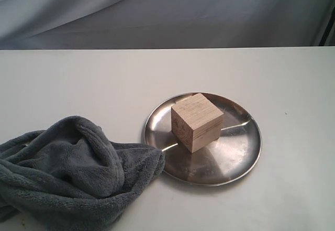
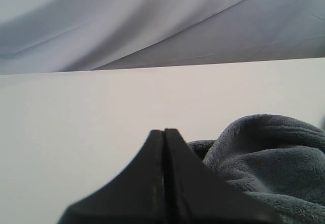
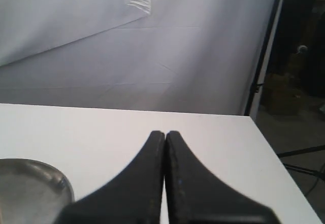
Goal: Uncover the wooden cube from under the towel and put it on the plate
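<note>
The light tan wooden cube [image 1: 197, 121] stands uncovered on the round steel plate [image 1: 235, 152] near the table's middle. The dark grey plush towel [image 1: 68, 173] lies bunched at the front left, one fold touching the plate's left rim. Neither arm shows in the exterior view. My left gripper [image 2: 164, 131] is shut with nothing in it, and a bulge of the towel [image 2: 274, 153] lies just beside it. My right gripper [image 3: 165, 133] is shut and empty too, over bare table, with the plate's rim [image 3: 30, 183] off to one side.
The white table [image 1: 78, 84] runs back to a draped grey backdrop [image 1: 167, 11]. In the right wrist view the table's edge [image 3: 277, 163] drops to a dark floor with a light stand [image 3: 264, 66].
</note>
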